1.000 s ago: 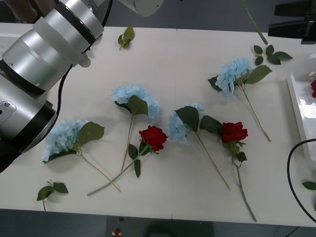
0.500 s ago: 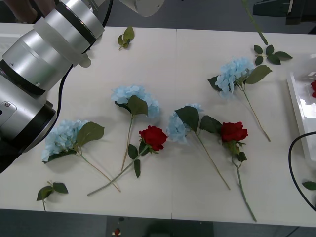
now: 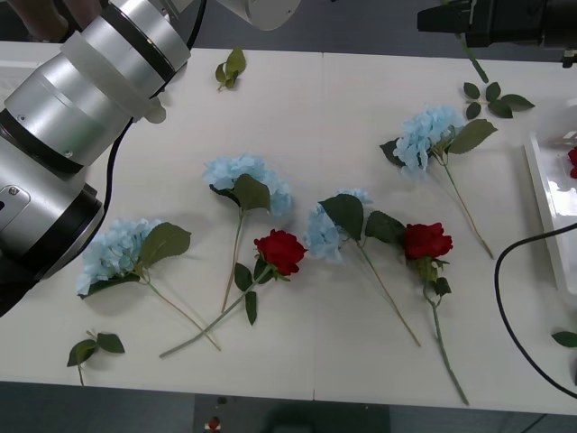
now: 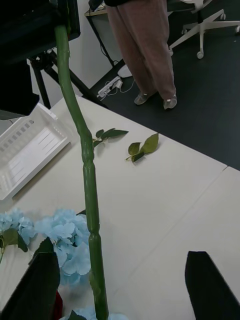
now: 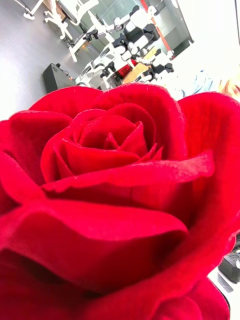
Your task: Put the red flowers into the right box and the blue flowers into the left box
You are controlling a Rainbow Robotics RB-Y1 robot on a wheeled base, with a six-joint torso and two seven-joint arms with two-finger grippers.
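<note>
Four blue flowers on the white table, from beside the raised left arm to mid-right, two red flowers low among them. Top right, right gripper over the far edge, fingers spread wide either side of a green stem, apart from it. Far right, right box with one red bloom inside.

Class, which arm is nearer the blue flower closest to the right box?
Right. The right gripper hovers just beyond that blue flower, at the table's far edge; the left arm is raised over the table's opposite, left side.
</note>
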